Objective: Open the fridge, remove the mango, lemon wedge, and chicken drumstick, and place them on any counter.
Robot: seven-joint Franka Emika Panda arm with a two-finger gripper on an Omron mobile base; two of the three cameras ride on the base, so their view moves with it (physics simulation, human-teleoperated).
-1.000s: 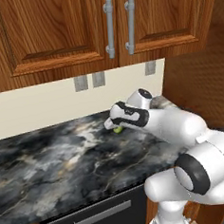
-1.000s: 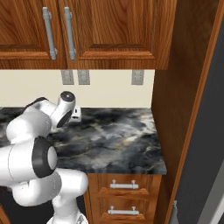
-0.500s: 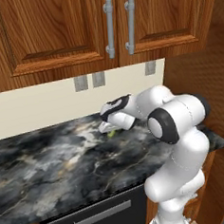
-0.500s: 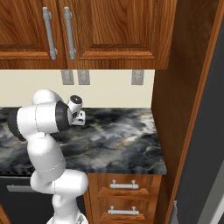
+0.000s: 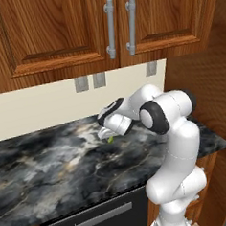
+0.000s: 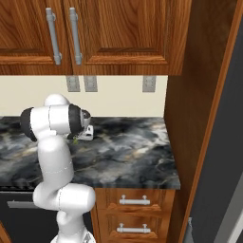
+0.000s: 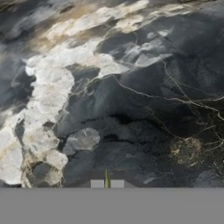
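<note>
Surface (image 5: 52, 172): black marbled stone with grey, white and golden veins, running across the middle of both base views and seen close up in the hand view.

Lemon wedge (image 5: 110, 139): small yellow-green piece, centre of the left base view, directly beneath the claw (image 5: 107, 134) and touching it, at or just above the stone; whether it rests on the stone cannot be told. In the right base view a green speck (image 6: 75, 140) shows below the wrist, left of centre. In the hand view a thin yellow-green sliver (image 7: 106, 179) stands at bottom centre between the two pale fingertips (image 7: 97, 183), long axis running up the frame, narrow end toward the top.

Claw: clamped on the lemon wedge, fingers close together on either side of it.

Arm: rises from the lower right of the left base view, bends at a dark elbow joint near centre right, forearm reaching left and downward, hand tipped toward the stone.

Wooden cabinets (image 5: 70, 32): above, grey bar handles; wall outlets beneath them.
</note>
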